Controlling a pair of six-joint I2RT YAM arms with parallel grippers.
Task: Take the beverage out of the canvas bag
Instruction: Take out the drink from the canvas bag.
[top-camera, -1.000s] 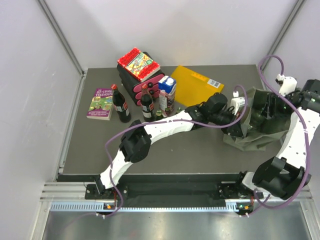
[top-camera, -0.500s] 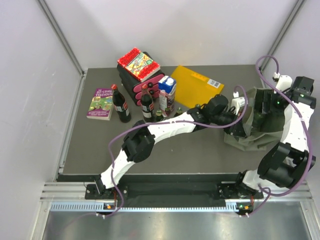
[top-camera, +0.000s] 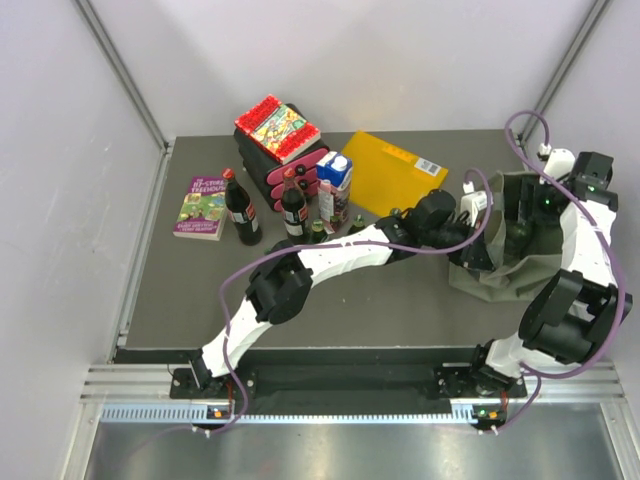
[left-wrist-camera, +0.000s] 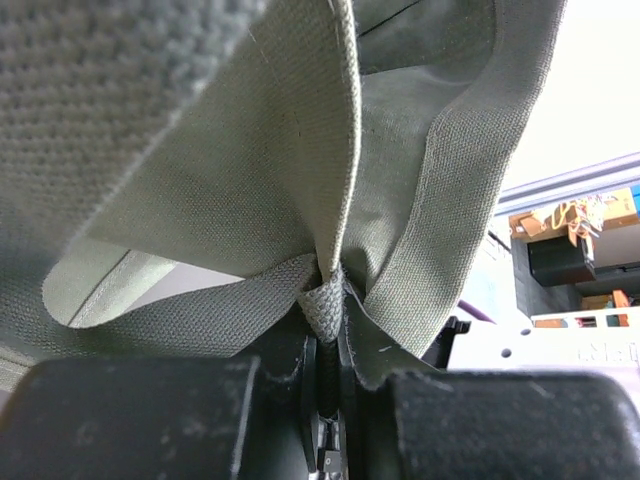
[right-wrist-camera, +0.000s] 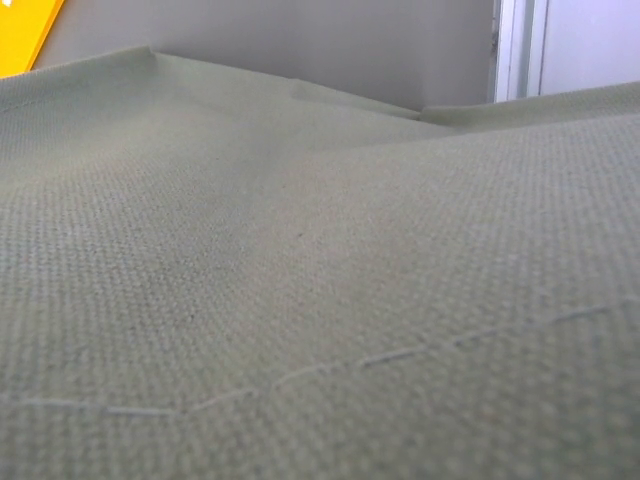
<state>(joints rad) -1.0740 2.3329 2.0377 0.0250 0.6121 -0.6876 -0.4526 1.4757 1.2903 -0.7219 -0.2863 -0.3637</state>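
Your right claw (top-camera: 540, 205) has swung in from the right edge of the table (top-camera: 380, 295) over the canvas bag (top-camera: 497, 282), which sits by that edge; you cannot tell how wide it stands. Your left claw (left-wrist-camera: 324, 325) stays clamped on the bag's rim, so reaching in for the unseen beverage looks next.

Hemming in the mouth of the canvas bag (top-camera: 500, 278) with the left gripper (left-wrist-camera: 325, 305), pinching a rim fold, and the right arm (top-camera: 592, 235), arching over it from the right. Barring mid-table diagonally with the left arm (top-camera: 330, 255). Leaving bare table (top-camera: 180, 290) near left.
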